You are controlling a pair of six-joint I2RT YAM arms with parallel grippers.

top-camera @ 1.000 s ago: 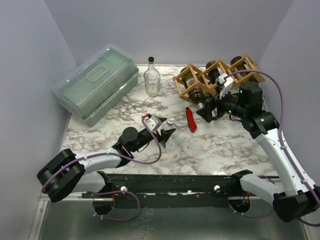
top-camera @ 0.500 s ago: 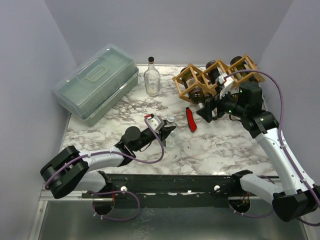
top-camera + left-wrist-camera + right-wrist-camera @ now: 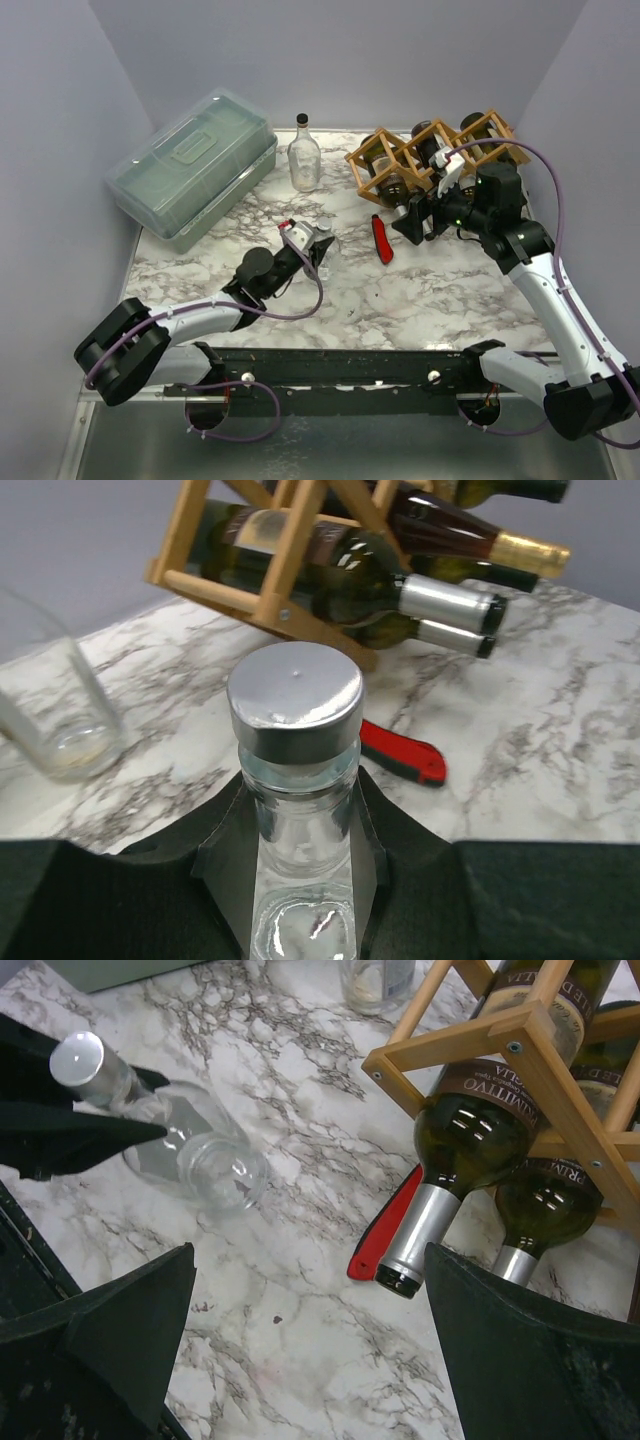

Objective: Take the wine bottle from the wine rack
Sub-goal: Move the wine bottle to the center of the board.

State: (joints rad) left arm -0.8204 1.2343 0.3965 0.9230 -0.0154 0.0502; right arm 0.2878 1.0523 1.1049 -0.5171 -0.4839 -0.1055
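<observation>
The light-brown wooden wine rack [image 3: 420, 150] stands at the back right and holds several dark wine bottles lying with their necks out toward the table's middle. It also shows in the left wrist view [image 3: 275, 600] and the right wrist view [image 3: 520, 1045]. The nearest wine bottle [image 3: 470, 1140] has a silver foil neck. My right gripper [image 3: 415, 225] is open and empty just in front of those necks, and its jaws stand wide in the right wrist view [image 3: 310, 1350]. My left gripper [image 3: 308, 245] is shut on the neck of a clear glass bottle [image 3: 295, 705] with a silver cap, also seen in the right wrist view [image 3: 190, 1145].
A red-handled tool [image 3: 382, 240] lies on the marble under the rack's bottle necks. A second clear bottle [image 3: 304, 155] stands upright at the back centre. A translucent green-grey lidded box [image 3: 195, 170] sits at the back left.
My left gripper has moved left and back a little with the clear bottle, turning it. The right arm has barely moved.
</observation>
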